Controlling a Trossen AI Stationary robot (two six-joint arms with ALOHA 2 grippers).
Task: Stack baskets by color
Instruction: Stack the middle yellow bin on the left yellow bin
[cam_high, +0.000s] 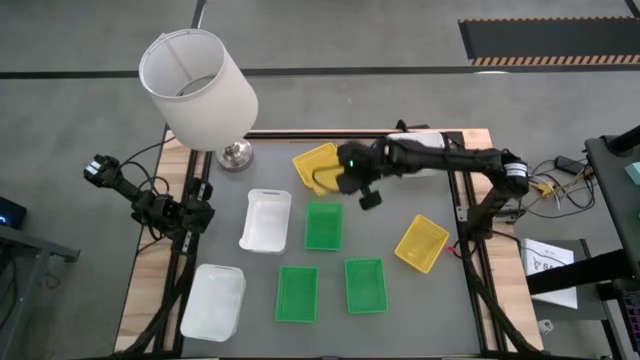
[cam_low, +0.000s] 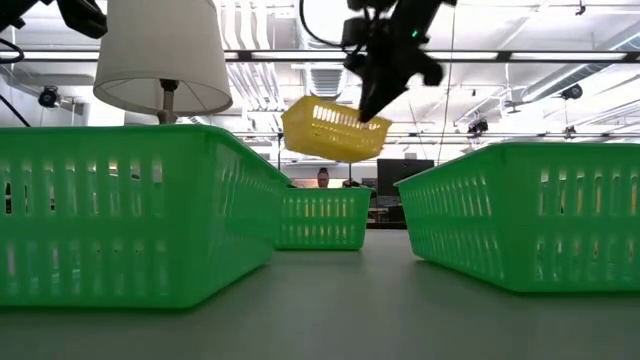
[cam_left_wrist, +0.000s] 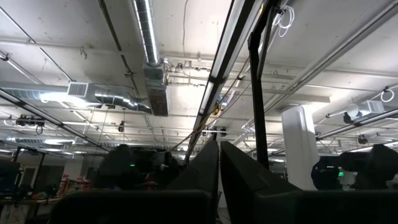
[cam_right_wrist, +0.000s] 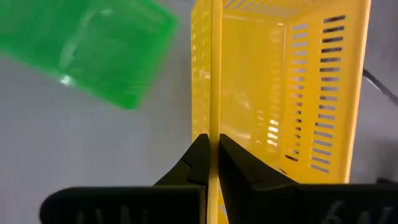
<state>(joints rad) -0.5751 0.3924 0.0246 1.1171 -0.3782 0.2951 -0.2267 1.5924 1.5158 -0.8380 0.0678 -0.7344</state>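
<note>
We have the right pincer (cam_right_wrist: 212, 163) clamped on the rim of a yellow basket (cam_high: 315, 166), lifted off the desk (cam_high: 400, 310). Below it three green baskets (cam_high: 323, 225) lie separately, nothing visibly stacked yet; the left pincer (cam_left_wrist: 219, 163) waits shut, empty, well aside

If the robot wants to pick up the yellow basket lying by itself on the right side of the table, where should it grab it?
Probably by a long side wall, coming straight down from above. The lone yellow basket lies open side up and skewed, with bare table around it, so one finger can drop inside the rim and one outside, turned to match its slant.
</note>
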